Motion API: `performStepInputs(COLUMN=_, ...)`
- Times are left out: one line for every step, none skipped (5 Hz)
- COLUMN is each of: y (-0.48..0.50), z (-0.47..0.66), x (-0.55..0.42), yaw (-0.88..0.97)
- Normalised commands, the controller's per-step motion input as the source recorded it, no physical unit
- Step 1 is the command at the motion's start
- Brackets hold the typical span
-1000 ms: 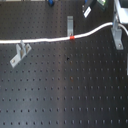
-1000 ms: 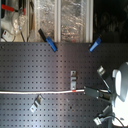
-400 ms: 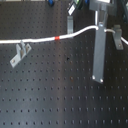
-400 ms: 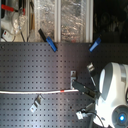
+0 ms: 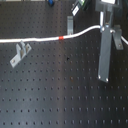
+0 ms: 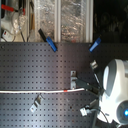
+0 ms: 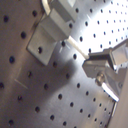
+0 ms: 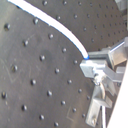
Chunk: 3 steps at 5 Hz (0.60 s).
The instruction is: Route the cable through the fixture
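the gripper [image 8: 89, 64] pinches the cable [image 5: 35, 39] partway along, fingers pressed onto the white cord in the second wrist view. from there the cable runs away across the tabletop [image 5: 60, 95], past its red band [image 5: 61, 38], toward a small bracket [image 5: 19, 54] far from the gripper. another bracket [image 5: 70, 24] stands nearer the gripper, just beyond the cable. the risk, as i judge it: the cord lies beside both brackets, not in them, so a pull could drag it past a slot or snag it on an edge. the held stretch might also slip from the grip.
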Motion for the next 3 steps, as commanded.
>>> performStepInputs(y=-0.660, z=0.01, x=0.146, yaw=0.00)
performStepInputs(y=-0.028, z=0.00, x=-0.007, yaw=0.00)
performStepInputs(y=-0.150, z=0.02, x=-0.844, yaw=0.24)
